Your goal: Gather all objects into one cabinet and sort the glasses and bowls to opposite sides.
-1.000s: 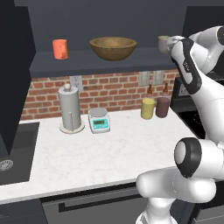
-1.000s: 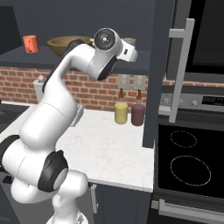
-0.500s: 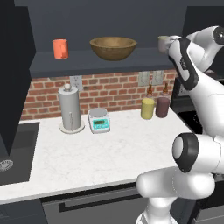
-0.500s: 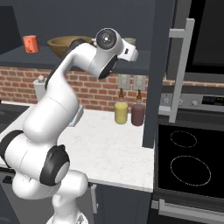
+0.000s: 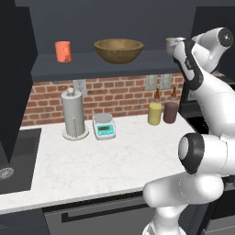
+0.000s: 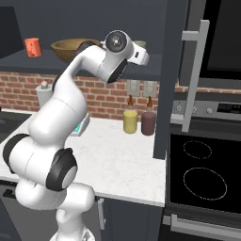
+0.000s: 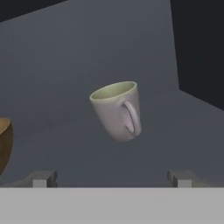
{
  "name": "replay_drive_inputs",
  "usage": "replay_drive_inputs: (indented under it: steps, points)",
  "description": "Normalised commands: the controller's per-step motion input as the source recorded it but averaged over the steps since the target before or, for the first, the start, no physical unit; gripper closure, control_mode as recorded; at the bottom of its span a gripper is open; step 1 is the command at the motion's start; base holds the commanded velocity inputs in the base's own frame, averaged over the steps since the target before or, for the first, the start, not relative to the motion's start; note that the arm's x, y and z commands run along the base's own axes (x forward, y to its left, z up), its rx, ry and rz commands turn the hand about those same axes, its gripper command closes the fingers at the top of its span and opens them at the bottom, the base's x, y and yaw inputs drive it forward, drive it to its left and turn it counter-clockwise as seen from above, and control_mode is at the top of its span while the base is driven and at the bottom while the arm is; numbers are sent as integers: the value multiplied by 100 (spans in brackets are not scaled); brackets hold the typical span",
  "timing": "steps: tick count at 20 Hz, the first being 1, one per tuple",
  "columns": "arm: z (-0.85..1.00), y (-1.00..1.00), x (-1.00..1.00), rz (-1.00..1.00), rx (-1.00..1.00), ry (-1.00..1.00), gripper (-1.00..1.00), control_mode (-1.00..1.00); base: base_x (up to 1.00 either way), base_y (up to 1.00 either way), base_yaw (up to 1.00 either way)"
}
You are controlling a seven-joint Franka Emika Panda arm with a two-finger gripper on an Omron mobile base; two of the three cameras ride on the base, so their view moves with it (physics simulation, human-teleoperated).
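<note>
A white marble-patterned counter (image 5: pixel 92 165) ran beneath a red brick backsplash (image 5: pixel 119 94), with a dark sink (image 5: pixel 13 156) at its left end and a black cooktop (image 6: pixel 202 174) to the right beside a tall dark panel. On the counter stood a paper-towel holder (image 5: pixel 73 114), a small kitchen scale (image 5: pixel 104 126), and the yellow canister (image 5: pixel 155 114) and maroon canister (image 5: pixel 170 112) side by side. Above the bricks hung the dark slate cabinet (image 5: pixel 92 62), its long shelf board open to the front.

The white arm rose from the base and bent high, its wrist level with the shelf's right end. In the hand view the gripper (image 7: pixel 111 179) faced the mug, its two tips spread wide apart near the bottom corners and closed on nothing (the mug sat between their lines but well ahead of them).

The grey-beige mug (image 7: pixel 117 110) stood on the shelf at its right end, pale green inside, handle turned toward the camera; it looked tilted there because the hand itself was rolled. The wooden bowl (image 5: pixel 119 49) sat mid-shelf, wide and grainy brown, and the orange cup (image 5: pixel 63 51) stood upright toward the left, well apart from the bowl.
</note>
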Motion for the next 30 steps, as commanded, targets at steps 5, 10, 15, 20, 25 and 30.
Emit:
replay_drive_inputs:
  steps: [5,10,15,20,25,30]
  points:
    - [-3,0,15,1,0,0,-100,-100,0,0,0]
    - [0,0,14,1,0,0,-100,-100,0,0,0]
    - [0,0,15,1,0,0,-100,-100,0,0,0]
    - [0,0,10,2,0,0,-100,-100,0,0,0]
    - [0,0,5,3,0,0,-100,-100,0,0,0]
    - [0,0,4,4,0,0,-100,-100,0,0,0]
